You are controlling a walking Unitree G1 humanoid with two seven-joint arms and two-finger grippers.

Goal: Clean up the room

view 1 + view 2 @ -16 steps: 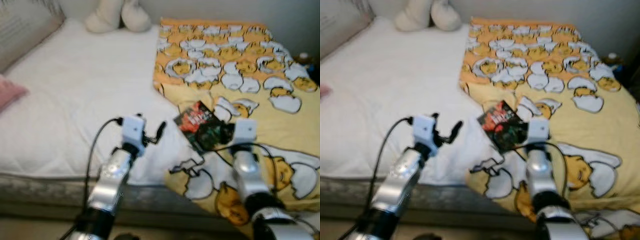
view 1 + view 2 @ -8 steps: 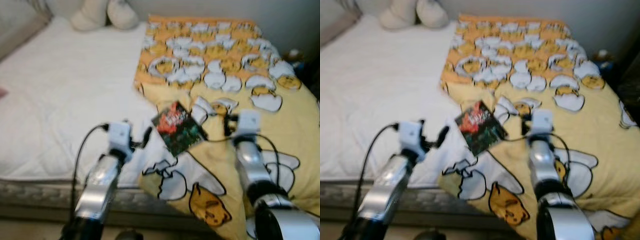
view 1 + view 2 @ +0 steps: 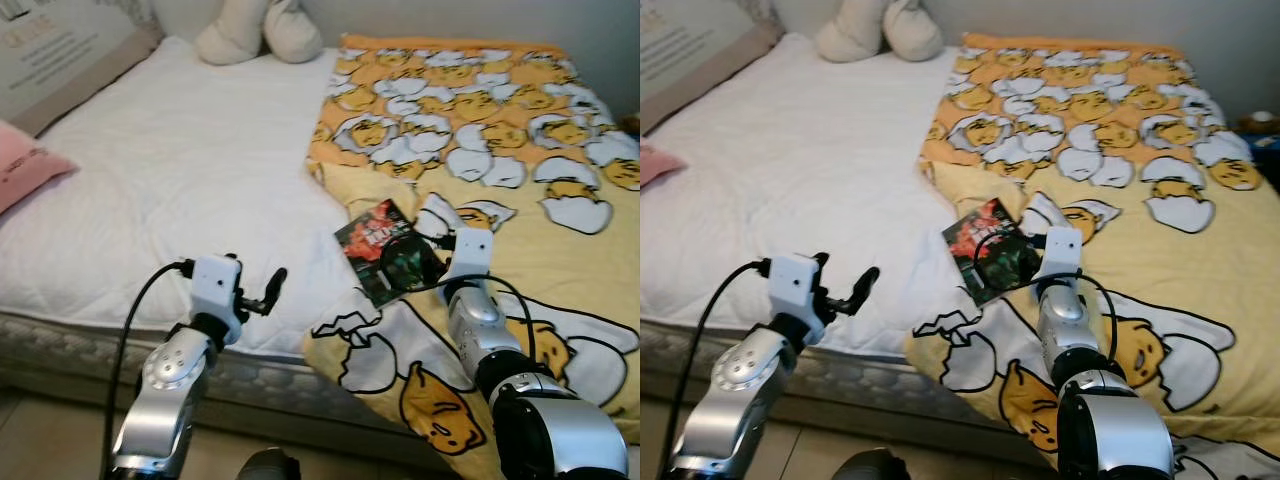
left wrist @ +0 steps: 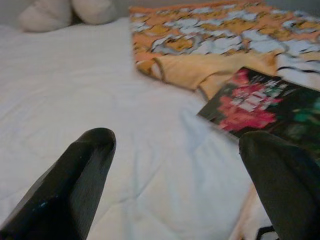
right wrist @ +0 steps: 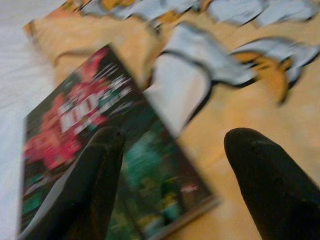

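**Bed, dark book at blanket edge, both claws spread**

Surface: bed (image 3: 180,170) with white quilted sheet over the half toward 9 o'clock; yellow blanket (image 3: 520,150) printed with egg-and-chick figures over the half toward 3 o'clock, its near corner hanging over the mattress edge. Strip of pale floor (image 3: 40,440) at 7 o'clock. Light wall behind the bed at 12 o'clock.

Task item: dark book (image 3: 388,252) with red and green cover, flat on the blanket just by its folded edge, centre of the head views.

Right claw (image 5: 170,170): fingers spread wide, hovering over the book's near corner; contact with the cover cannot be told. Right arm housing (image 3: 470,255) blocks part of the book in the head views; right wrist view, blurred, gives the cover print and a white egg patch beside it.

Left claw (image 4: 180,175): fingers spread, pinching nothing, above the white sheet at 8 o'clock of the book; book at the far side in the left wrist view.

Around: cream plush pillows (image 3: 262,30) at 12 o'clock, pink cushion (image 3: 25,172) at 9 o'clock, printed pillow (image 3: 60,50) at 10 o'clock.
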